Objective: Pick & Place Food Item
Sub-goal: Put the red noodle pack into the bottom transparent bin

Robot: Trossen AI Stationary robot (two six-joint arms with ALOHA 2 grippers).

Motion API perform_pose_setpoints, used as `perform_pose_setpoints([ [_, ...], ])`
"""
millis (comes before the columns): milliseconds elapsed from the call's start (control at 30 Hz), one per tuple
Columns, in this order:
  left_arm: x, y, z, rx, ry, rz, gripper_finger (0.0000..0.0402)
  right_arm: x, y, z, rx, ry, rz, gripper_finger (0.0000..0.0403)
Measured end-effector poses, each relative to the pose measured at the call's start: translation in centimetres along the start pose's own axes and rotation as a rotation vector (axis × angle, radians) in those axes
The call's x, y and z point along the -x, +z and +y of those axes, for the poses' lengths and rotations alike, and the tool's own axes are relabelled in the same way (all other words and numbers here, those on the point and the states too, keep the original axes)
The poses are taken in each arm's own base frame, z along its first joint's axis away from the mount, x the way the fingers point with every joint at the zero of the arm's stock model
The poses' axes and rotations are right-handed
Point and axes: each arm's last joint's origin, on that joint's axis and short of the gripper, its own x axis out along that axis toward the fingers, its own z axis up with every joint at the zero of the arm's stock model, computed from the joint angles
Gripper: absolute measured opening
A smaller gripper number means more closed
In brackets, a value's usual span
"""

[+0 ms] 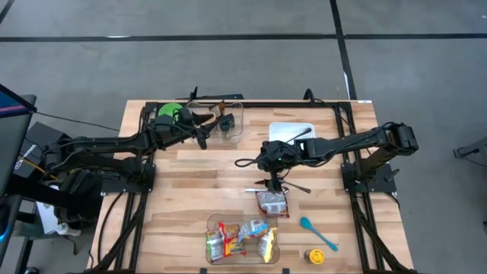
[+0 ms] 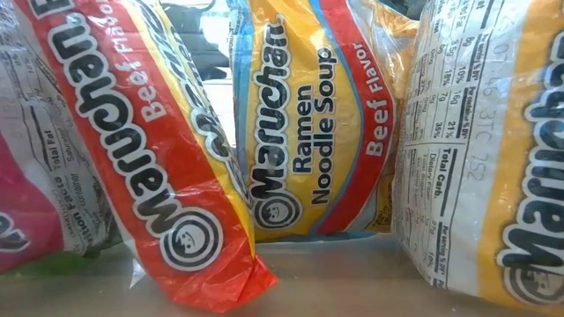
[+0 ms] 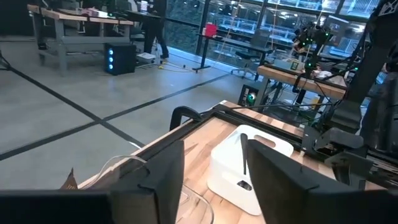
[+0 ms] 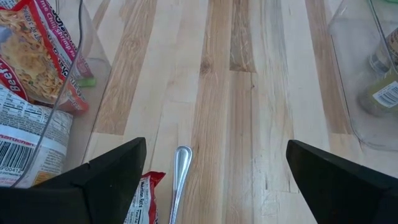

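Ramen packet (image 1: 272, 203) lies flat on the table (image 1: 190, 190) from above, just behind the clear bin (image 1: 242, 237) of more packets, with the right gripper (image 1: 274, 183) hanging right over its far edge. The left gripper (image 1: 204, 129) is up by the clear container (image 1: 228, 120) at the back; its jaws are partly open.

Low down, packets (image 2: 304, 123) fill the frame: crinkly film, likely slick, with a brittle noodle block inside.

Left wrist: white tray (image 3: 245, 165) ahead, nothing seen between the fingers (image 3: 165, 180).

Right wrist: jaws spread wide, a spoon handle (image 4: 179, 180) between them, the packet's corner (image 4: 143, 196) just beside it. I'd judge it light and crushable, so pinch the block across its short edges, gently.
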Motion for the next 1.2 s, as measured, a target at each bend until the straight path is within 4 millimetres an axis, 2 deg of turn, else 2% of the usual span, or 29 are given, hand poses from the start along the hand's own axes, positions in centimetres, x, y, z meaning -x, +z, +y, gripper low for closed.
perform_pose_setpoints([
  [267,0.0,-0.3,-0.2,0.018,-0.016,0.032,0.0141,0.0,0.0,0.0,-0.001,-0.001,0.002,0.0382],
  [567,0.7,-1.2,-2.7,-0.059,-0.472,0.148,0.0145,0.0,-0.4,0.0,-0.003,0.001,0.044,0.0382],
  [700,1.3,-1.9,-4.2,-0.109,-0.557,0.194,0.0143,0.3,-0.7,0.2,-0.001,0.007,0.076,0.0382],
  [933,2.2,-2.4,-6.1,-0.19,-0.662,0.193,0.0145,3.1,-0.7,1.5,-0.013,0.034,0.099,0.0382],
  [1200,2.4,-2.5,-6.4,-0.206,-0.676,0.19,0.0146,7.4,-0.6,3.3,-0.196,0.072,0.073,0.0382],
])
